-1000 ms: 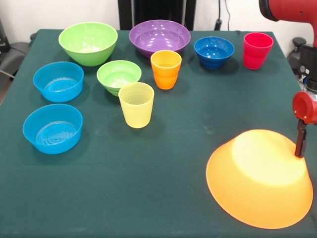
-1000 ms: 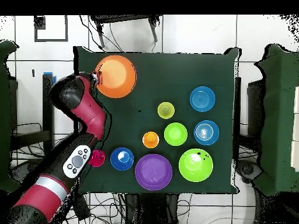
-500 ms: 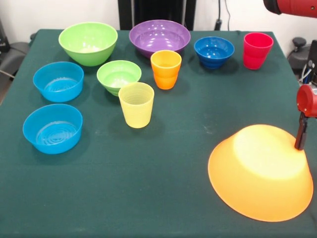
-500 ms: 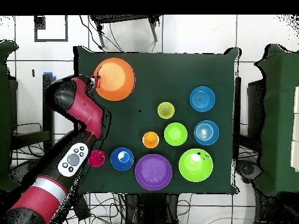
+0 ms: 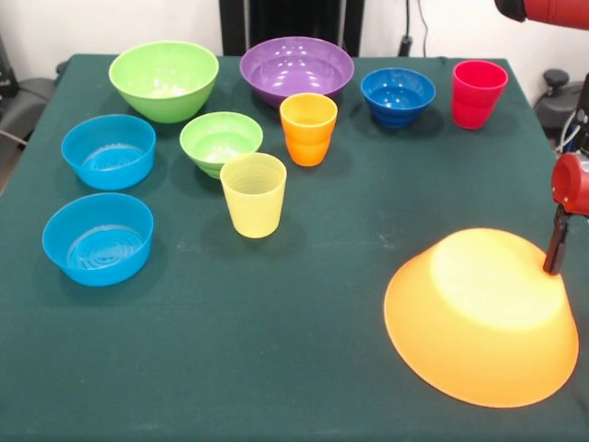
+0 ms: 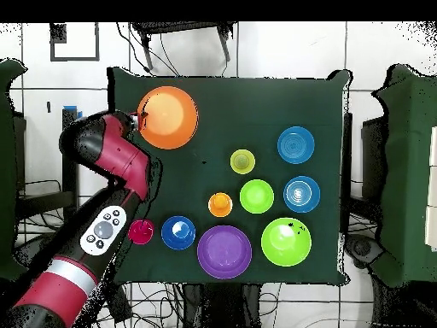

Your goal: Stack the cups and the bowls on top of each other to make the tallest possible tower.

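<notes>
- The huge orange bowl (image 5: 480, 318) lies upside down on the green table (image 5: 276, 350), at the near right corner in the front view. It seems to be the wide base of the tower, and nothing stands on it yet.
- The gripper (image 5: 555, 253) is at the far right rim of this bowl, and a dark finger touches or almost touches its side. I cannot tell if the pincer is wide or narrow, because only one thin part is visible.
- In my judgement the step in hand is to set this base in place. To do it well, the bowl should lie flat, with the whole rim on the cloth, and further from the table edge.
- Further away, the two light blue bowls (image 5: 98, 238) are at the left and the yellow cup (image 5: 253, 194) is near the middle, all upright and apart from each other.
- Behind them are the small green bowl (image 5: 220, 141) and the orange cup (image 5: 308, 128).
- At the far side stand the large green bowl (image 5: 164, 79), the purple bowl (image 5: 296, 69), the dark blue bowl (image 5: 398, 96) and the red cup (image 5: 478, 93). None is stacked.
</notes>
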You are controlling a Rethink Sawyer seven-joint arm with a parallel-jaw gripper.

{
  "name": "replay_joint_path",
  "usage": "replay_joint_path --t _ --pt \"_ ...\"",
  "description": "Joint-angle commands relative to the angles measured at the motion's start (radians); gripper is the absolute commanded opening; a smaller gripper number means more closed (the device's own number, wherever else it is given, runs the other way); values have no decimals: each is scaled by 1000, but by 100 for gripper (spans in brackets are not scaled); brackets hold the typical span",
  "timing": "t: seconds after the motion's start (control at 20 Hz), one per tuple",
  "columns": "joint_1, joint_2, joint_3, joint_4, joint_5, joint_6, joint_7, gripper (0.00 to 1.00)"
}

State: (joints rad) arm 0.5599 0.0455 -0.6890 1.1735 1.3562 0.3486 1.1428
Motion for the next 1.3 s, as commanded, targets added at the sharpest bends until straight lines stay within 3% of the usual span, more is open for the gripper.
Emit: replay_joint_path --t 0.05,0.3,0.65,1.1,1.3 --pt "-29 84 76 -11 -162 -53 227 100" --pt "-16 140 -29 -19 -224 -148 271 100" --pt "-12 166 -81 6 -300 -242 300 100" --pt "10 213 -170 4 -343 -211 392 100" --pt "0 201 -157 5 -382 -224 400 100"
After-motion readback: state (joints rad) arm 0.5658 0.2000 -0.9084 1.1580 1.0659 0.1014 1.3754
